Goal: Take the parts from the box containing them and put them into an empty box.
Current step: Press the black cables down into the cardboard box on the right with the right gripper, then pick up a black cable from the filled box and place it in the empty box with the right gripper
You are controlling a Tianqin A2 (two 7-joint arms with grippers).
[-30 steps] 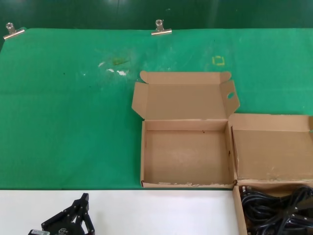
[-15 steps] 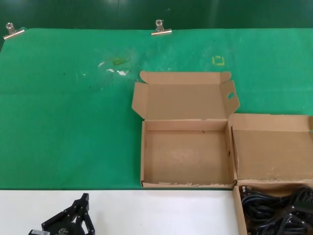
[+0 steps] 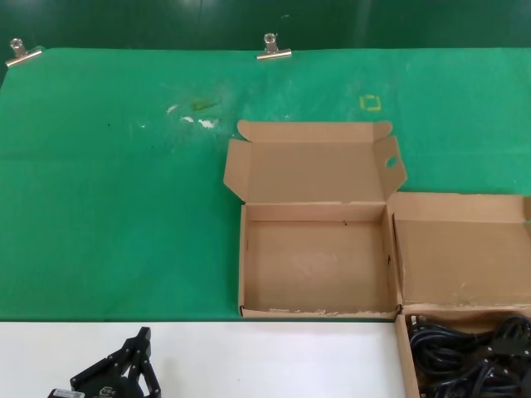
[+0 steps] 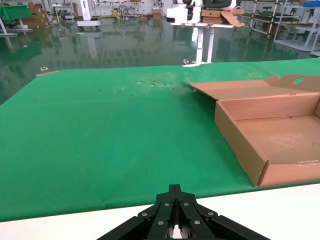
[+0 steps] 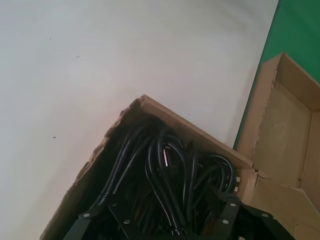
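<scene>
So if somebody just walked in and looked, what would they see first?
Probably the empty box, lying wide open in the middle of the green mat with its lid folded back. Next, the tangle of black power cables in the other box at its right, at the near edge. The left gripper waits low over the white strip; the right gripper hangs just above the cables.

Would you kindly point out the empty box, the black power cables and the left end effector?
empty box (image 3: 315, 269), head view, on its bare floor.
black power cables (image 5: 165, 175), right wrist view, on the looped bundle.
left end effector (image 3: 143, 342), head view, at the fingertips.
</scene>
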